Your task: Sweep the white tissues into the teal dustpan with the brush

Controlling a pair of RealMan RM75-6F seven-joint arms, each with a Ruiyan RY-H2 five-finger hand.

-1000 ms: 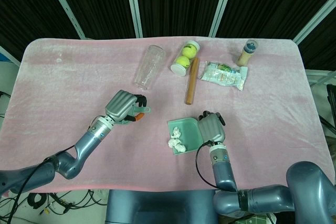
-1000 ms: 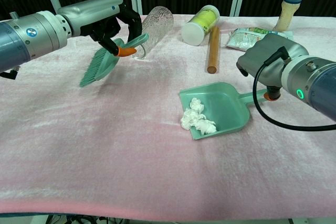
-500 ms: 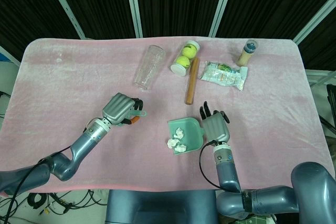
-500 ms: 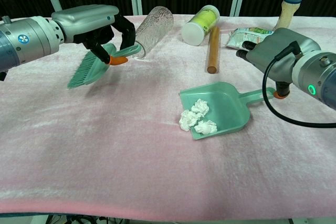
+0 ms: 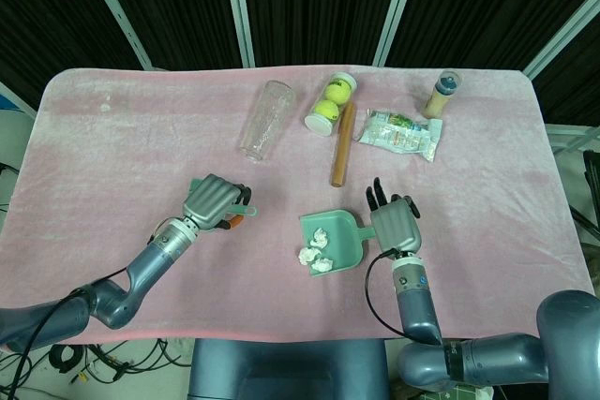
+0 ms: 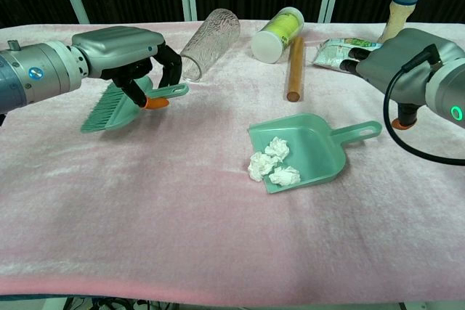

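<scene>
The teal dustpan (image 5: 337, 237) (image 6: 305, 149) lies on the pink cloth with its handle pointing right. Three crumpled white tissues (image 5: 315, 249) (image 6: 270, 165) sit at its open front lip, one partly off the edge. My left hand (image 5: 212, 201) (image 6: 123, 49) grips the teal brush (image 6: 116, 103) by its handle, bristles pointing left and down, well left of the dustpan. My right hand (image 5: 397, 222) (image 6: 407, 59) is open just right of the dustpan handle (image 6: 356, 131), holding nothing.
At the back lie a clear glass (image 5: 264, 119) on its side, a tube of tennis balls (image 5: 330, 102), a wooden rolling pin (image 5: 342, 143), a snack packet (image 5: 401, 132) and a small bottle (image 5: 441, 93). The table's front edge is close below the dustpan.
My right hand has let go of the dustpan handle and drawn back to the right, fingers spread. My left hand has carried the brush lower and further left.
</scene>
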